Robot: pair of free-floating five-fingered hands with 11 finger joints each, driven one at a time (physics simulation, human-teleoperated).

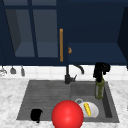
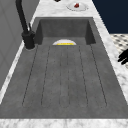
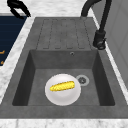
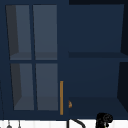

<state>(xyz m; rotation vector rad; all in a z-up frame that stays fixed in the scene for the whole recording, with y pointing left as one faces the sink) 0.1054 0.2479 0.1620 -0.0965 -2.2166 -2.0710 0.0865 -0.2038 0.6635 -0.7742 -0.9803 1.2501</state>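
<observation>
My right hand is curled round the top of a green bottle, which hangs upright over the right side of the sink basin. This hand also appears at the bottom edge of the upper view. My left hand hovers by the front left corner of the drainboard with relaxed fingers, holding nothing. It is at the right edge of the left side view and in the top left corner of the right side view. A white plate with a corn cob lies in the basin.
A big red ball shows in front of the sink. The black faucet rises behind the basin. Above is a navy cabinet: glass door with gold handle, open shelves on the right. A small plate rests on the counter.
</observation>
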